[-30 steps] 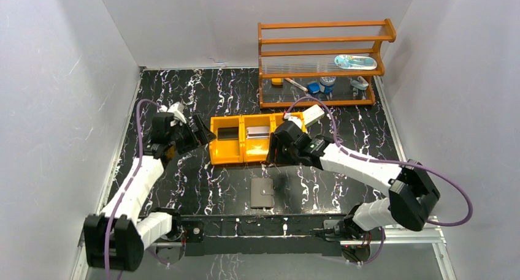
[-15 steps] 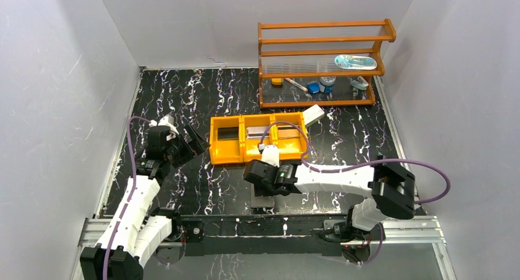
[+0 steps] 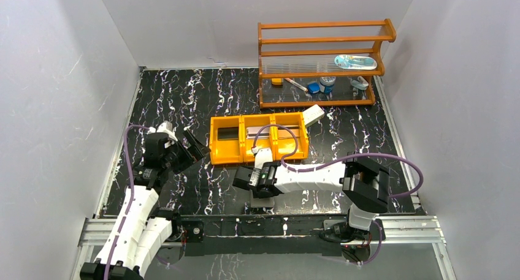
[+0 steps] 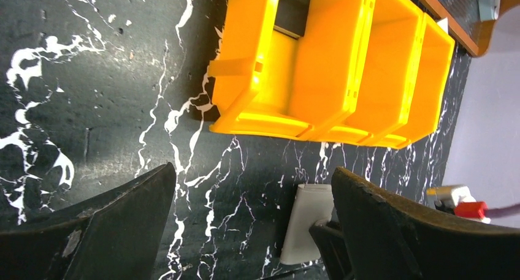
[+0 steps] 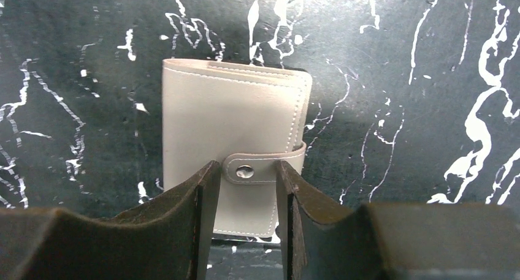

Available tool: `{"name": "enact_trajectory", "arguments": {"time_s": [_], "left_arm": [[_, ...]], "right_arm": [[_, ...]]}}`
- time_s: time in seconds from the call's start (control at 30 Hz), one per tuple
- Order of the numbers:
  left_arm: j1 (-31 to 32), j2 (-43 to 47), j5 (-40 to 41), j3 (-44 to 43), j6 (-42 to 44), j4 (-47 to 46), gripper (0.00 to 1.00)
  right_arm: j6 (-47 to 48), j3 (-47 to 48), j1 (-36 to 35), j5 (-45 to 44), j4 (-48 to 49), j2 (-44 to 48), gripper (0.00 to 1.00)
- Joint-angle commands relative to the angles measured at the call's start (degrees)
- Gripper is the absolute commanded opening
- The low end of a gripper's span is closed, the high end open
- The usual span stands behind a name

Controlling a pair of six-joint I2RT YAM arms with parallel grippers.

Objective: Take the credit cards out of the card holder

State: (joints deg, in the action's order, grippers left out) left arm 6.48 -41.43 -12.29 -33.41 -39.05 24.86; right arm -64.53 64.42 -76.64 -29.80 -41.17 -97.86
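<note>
The card holder [image 5: 233, 127], a grey folded wallet shut by a snap strap [image 5: 257, 170], lies flat on the black marbled table. My right gripper [image 5: 246, 167] hangs just above its near end. Its jaws stand a little apart, one on each side of the snap, and hold nothing. In the top view the gripper [image 3: 257, 185] hides most of the card holder [image 3: 265, 201]. Other flat things lie in the orange tray [image 3: 242, 159]: a dark one [image 3: 227, 133], a silvery one [image 3: 258, 132] and a brownish one [image 3: 289, 131]. My left gripper [image 3: 193, 146] is wide open left of the tray.
A wooden rack [image 3: 319, 59] with small items stands at the back right. A white box [image 3: 313, 114] lies by the tray's far right corner. White walls close in the left, back and right sides. The right arm's purple cable [image 3: 288, 139] loops over the tray.
My right arm swung from the tray down over the card holder near the front edge, and its jaws narrowed. My left arm drew back a little toward the front, still open.
</note>
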Motion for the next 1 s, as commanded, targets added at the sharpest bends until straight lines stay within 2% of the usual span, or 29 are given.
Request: {"name": "enact_trajectory", "arguments": {"time_s": [0.0,0.13,0.37,0.57,0.7,0.97], "left_arm": [[-0.15,0.62,-7.14,1.09,0.14,0.28,0.97],[-0.15,0.28,-13.88,2.80,0.01,-1.74,0.95],[0.36,-4.13,-20.61,4.32,0.55,-4.82,0.91],[7.04,-6.73,-16.69,4.44,-0.13,-5.81,0.89],[12.15,-8.95,-15.65,5.74,-1.90,-9.60,0.86],[23.44,-15.68,-11.27,3.98,-2.13,-13.08,0.81]], "right_arm": [[-2.52,1.26,-0.31,-1.89,-3.47,-1.45,0.46],[-4.00,-1.11,-0.34,-0.68,-2.49,-1.54,0.44],[-3.94,-7.17,0.27,1.32,5.04,1.89,0.31],[-2.34,-16.91,3.27,7.35,18.16,9.42,0.30],[-2.31,-24.37,6.27,13.41,28.77,14.84,0.30],[-4.24,-31.04,9.50,16.43,32.99,19.29,0.30]]}}
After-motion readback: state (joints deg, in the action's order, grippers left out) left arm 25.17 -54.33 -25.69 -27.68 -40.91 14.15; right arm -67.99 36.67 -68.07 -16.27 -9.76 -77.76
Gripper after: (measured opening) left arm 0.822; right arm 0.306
